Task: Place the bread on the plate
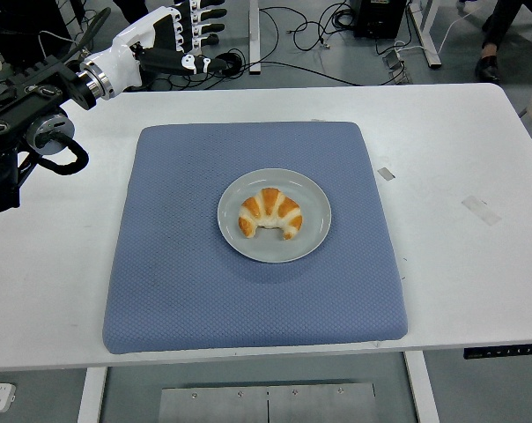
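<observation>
A golden croissant [269, 214] lies on the grey round plate [312, 239], which sits in the middle of the blue mat [178, 273]. My left hand [188, 33], white with black fingertips, hovers beyond the table's far left edge, well away from the plate. Its fingers are spread and hold nothing. The black left arm [28, 115] comes in from the left edge. The right arm is out of view.
The white table [460, 159] carries two small tape marks [385, 174] [479, 208] to the right of the mat. Cables and table legs lie on the floor behind the table. A person's shoe [489, 66] shows at the top right.
</observation>
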`<act>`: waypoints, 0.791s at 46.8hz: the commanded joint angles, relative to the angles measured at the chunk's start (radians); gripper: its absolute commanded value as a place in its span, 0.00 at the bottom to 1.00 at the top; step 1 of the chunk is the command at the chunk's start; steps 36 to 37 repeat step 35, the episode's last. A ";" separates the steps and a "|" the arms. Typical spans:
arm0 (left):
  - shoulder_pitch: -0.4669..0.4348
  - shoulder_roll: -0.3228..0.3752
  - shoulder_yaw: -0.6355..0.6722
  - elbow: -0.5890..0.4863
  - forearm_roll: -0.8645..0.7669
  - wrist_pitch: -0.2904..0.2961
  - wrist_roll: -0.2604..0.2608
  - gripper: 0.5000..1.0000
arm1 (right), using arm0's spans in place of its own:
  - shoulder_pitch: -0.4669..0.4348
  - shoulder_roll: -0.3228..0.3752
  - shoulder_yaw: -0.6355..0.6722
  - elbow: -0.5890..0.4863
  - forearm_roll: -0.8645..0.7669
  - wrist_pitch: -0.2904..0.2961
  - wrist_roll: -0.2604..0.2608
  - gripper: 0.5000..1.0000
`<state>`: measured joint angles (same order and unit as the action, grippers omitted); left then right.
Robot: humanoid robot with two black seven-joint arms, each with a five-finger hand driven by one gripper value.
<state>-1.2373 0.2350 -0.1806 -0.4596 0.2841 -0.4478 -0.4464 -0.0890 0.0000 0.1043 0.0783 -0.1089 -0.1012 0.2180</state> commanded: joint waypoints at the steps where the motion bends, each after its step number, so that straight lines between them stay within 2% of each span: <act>1: 0.002 -0.002 0.000 0.012 -0.003 0.001 0.000 0.91 | 0.000 0.000 0.000 0.000 0.000 0.000 0.000 1.00; 37: 0.005 -0.005 0.000 0.027 -0.013 0.008 0.000 0.91 | -0.002 0.000 0.000 0.000 0.000 0.000 0.001 1.00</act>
